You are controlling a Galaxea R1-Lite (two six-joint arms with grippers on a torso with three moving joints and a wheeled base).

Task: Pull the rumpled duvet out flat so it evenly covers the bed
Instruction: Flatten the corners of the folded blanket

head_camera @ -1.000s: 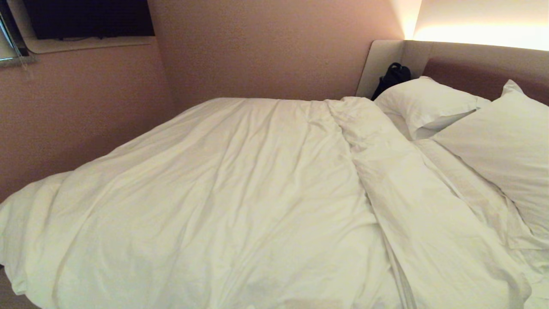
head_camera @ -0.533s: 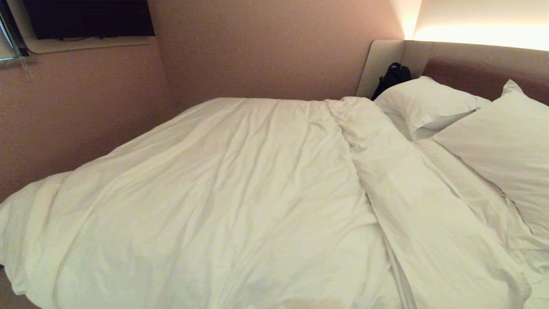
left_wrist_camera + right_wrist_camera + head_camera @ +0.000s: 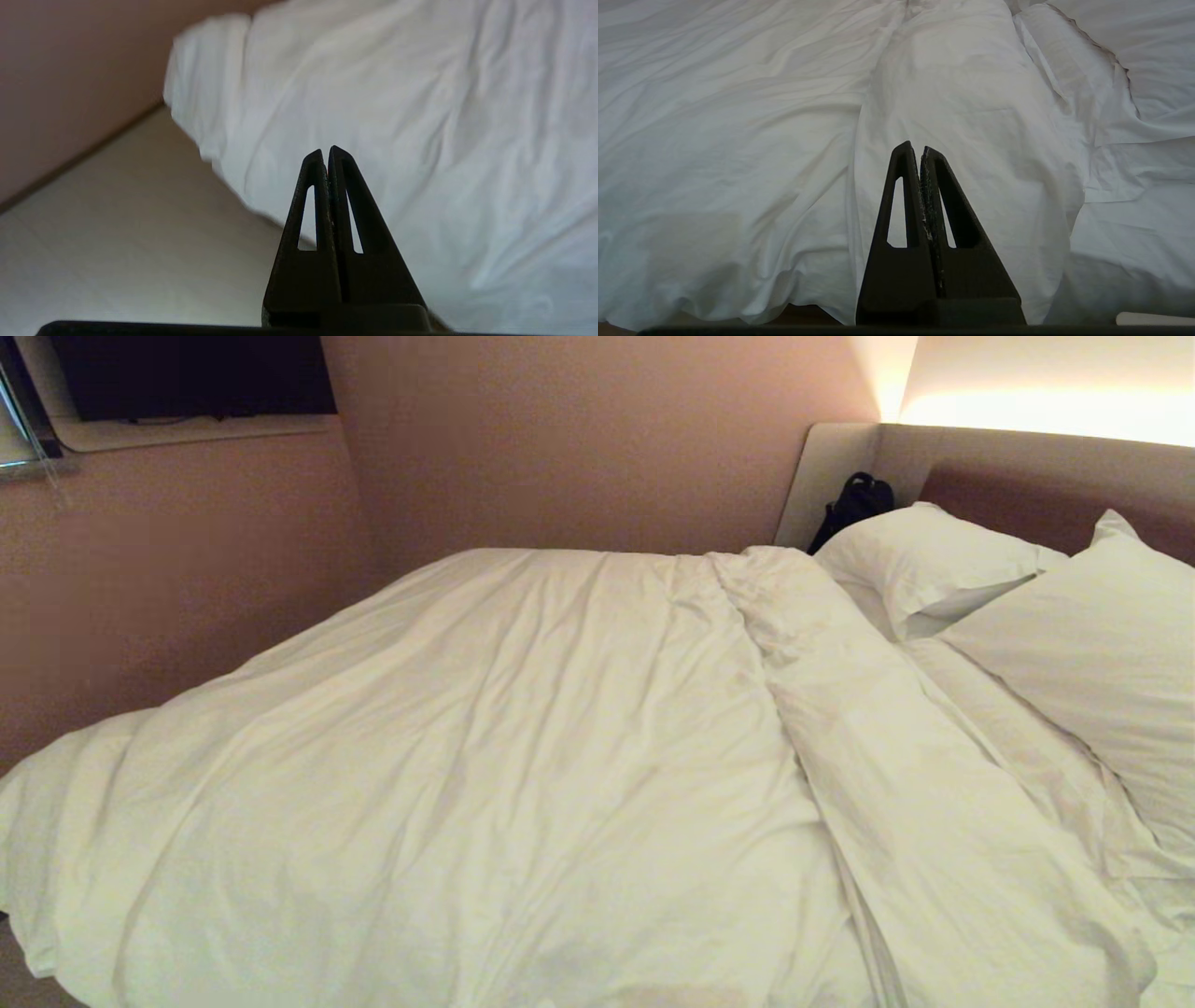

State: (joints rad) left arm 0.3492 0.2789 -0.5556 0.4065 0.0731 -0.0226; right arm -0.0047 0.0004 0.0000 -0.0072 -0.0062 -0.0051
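Duvet (image 3: 397, 116) beyond closed left hand (image 3: 325, 151), seemingly untouched

Warm light is glowing from a strip (image 3: 1046, 415) above the headboard (image 3: 1036, 476), leaving the room dim; the duvet (image 3: 373, 93) edge is blurring in the left wrist view.

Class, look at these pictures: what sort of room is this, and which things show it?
Most likely a bedroom, perhaps in a hotel: a wide bed under a white duvet, two pillows against a padded headboard, and a wall-mounted screen.
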